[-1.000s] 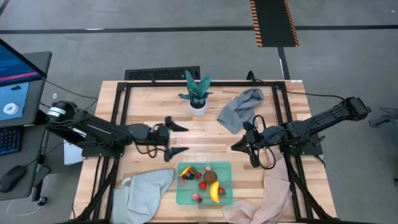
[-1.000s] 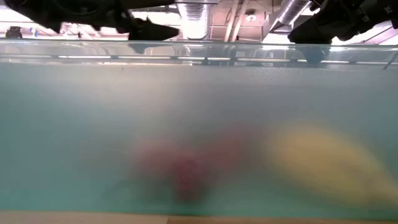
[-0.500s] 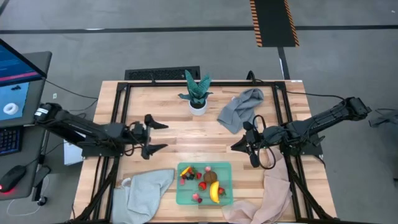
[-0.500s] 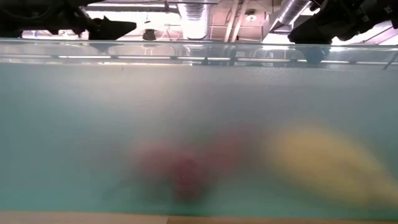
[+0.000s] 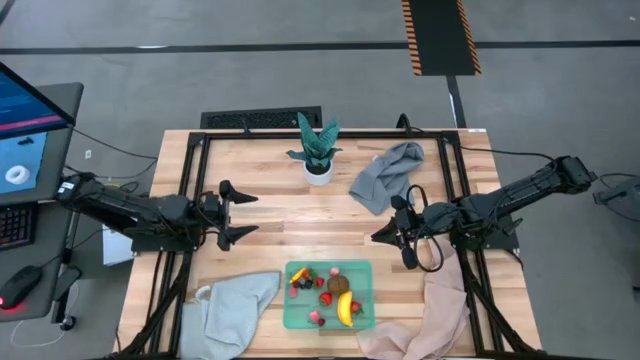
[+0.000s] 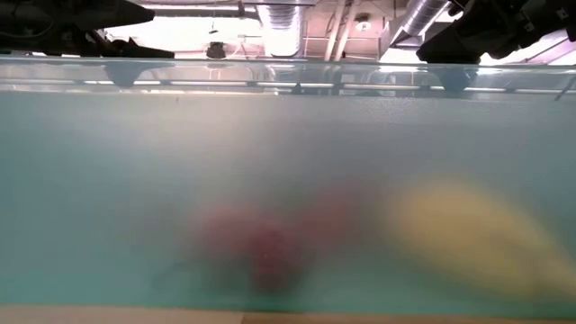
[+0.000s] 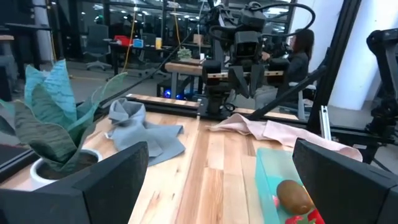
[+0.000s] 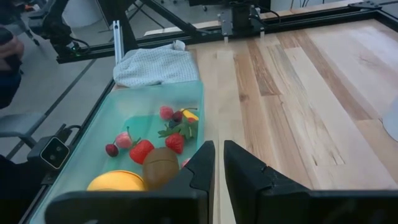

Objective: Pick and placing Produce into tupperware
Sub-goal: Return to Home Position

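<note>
The mint-green tupperware (image 5: 358, 272) stands on the table near its front edge. The produce lies inside it: a yellow banana (image 5: 345, 309), a brown round piece (image 5: 339, 284), red strawberries (image 5: 327, 297) and small dark and yellow pieces. The low view looks through its wall (image 6: 288, 162), where the fruit shows only as red and yellow blurs. My left gripper (image 5: 252, 214) hangs open above the table's left part, pointing level toward the right side, with nothing between its fingers (image 7: 118, 168). My right gripper (image 5: 378, 237) hangs slightly open above the table, right of the tupperware and beyond it, holding nothing (image 8: 218, 163).
A potted plant (image 5: 318, 150) stands at the far middle, with a grey cloth (image 5: 388, 175) to its right. A pale cloth (image 5: 235, 305) lies left of the tupperware and a pink one (image 5: 430, 315) right of it. Black frame rails (image 5: 190, 170) border the table. A person (image 7: 305, 46) sits beyond it.
My left gripper has drawn back toward the table's left edge, away from the tupperware, staying level and open with nothing in it. The produce lies unmoved in the tupperware.
</note>
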